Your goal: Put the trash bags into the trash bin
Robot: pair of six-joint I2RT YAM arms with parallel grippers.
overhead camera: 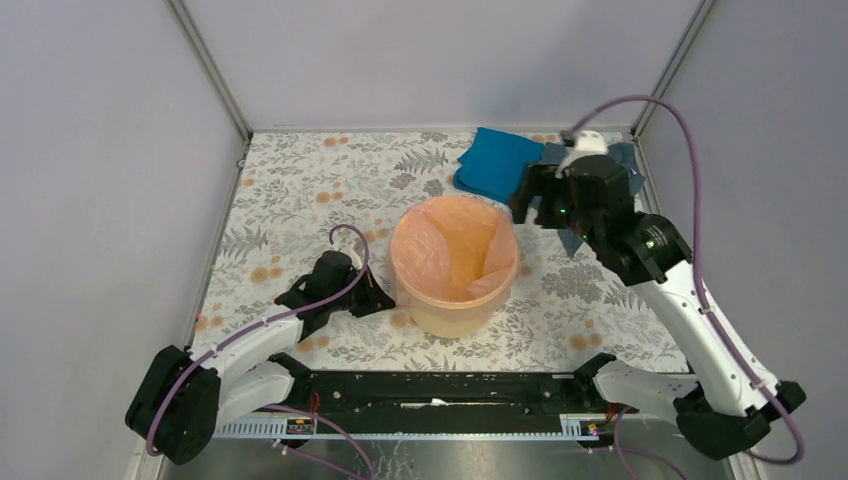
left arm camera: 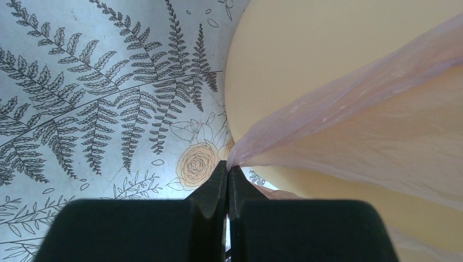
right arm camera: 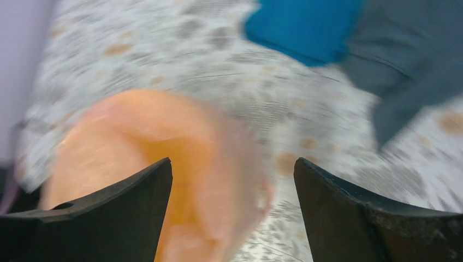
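Fern-printed counter [overhead camera: 300,190]: left gripper [left arm camera: 228,168], closed, pinches wrinkly pink bag [left arm camera: 382,125] draped in the smooth round yellow bin [left arm camera: 306,54] ahead; right gripper [right arm camera: 230,164] gapes empty.

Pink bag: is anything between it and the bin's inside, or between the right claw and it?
Nothing visible. The pink bag already hangs inside the bin, film over the rim. The left claw pinches its edge by the outer wall; the open right claw hovers beside the bin, empty.
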